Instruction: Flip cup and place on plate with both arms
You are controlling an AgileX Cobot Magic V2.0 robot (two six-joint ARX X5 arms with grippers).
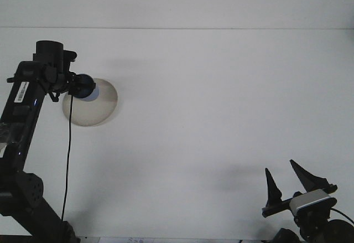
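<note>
Near the worktop's front right corner my right gripper (285, 184) idles, its two black fingers (270, 187) spread apart and holding nothing. Farther back, by the left edge, my left gripper (77, 87) grips the small dark blue cup (86, 87) over the far-left rim of the round beige plate (99, 107). The cup is roughly upright, round dark mouth facing up, pale side showing at the lower right.

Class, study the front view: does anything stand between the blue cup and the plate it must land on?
Nothing visible does. The blue cup at the left end effector already overlaps the plate.
</note>
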